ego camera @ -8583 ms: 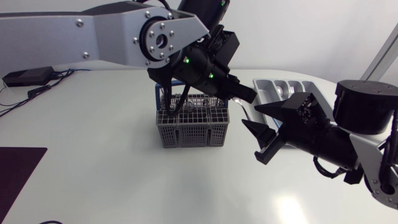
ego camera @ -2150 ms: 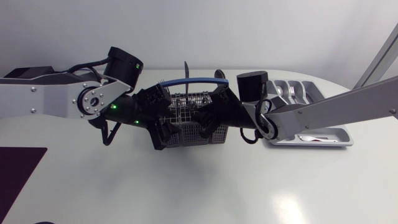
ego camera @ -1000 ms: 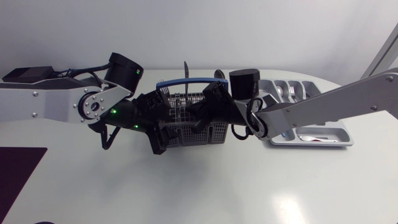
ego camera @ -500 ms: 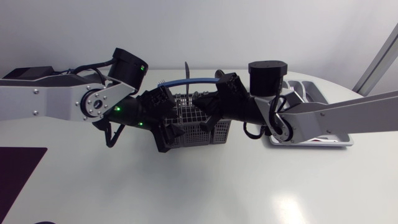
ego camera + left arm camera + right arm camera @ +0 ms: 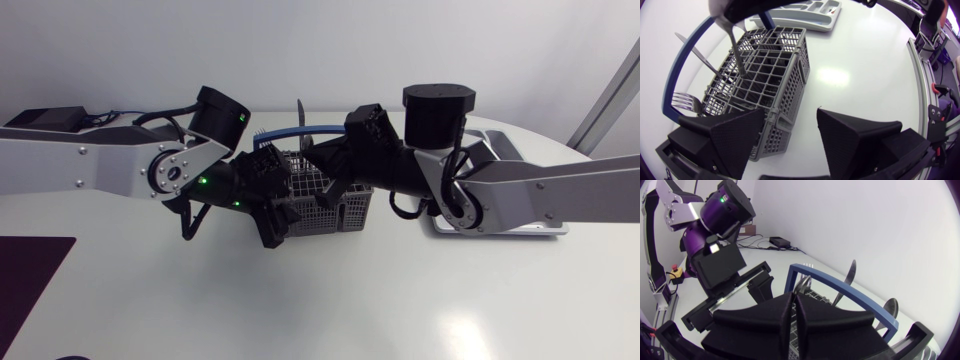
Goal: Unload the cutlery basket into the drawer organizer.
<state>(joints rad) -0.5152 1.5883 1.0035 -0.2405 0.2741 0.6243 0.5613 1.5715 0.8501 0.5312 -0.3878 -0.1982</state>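
The grey cutlery basket (image 5: 335, 205) with a blue handle (image 5: 300, 130) stands mid-table. My left gripper (image 5: 275, 208) is open at the basket's left end. The basket's corner (image 5: 775, 117) sits between its fingers (image 5: 735, 140). Over the basket, my right gripper (image 5: 320, 170) is shut on a thin silver piece of cutlery (image 5: 735, 45), whose lower end is still inside a compartment. The strip shows between the closed fingers (image 5: 792, 315). A knife (image 5: 298, 110) and a fork (image 5: 682, 102) stand in the basket. The grey drawer organizer (image 5: 530, 228) lies at the right, largely hidden behind my right arm.
A black box with cables (image 5: 45, 120) sits at the table's back left. A dark mat (image 5: 30, 265) lies at the front left corner. Bare white tabletop (image 5: 330, 300) stretches in front of the basket.
My right arm has moved over the basket. The left gripper has moved left and down; the basket has stayed about where it was.
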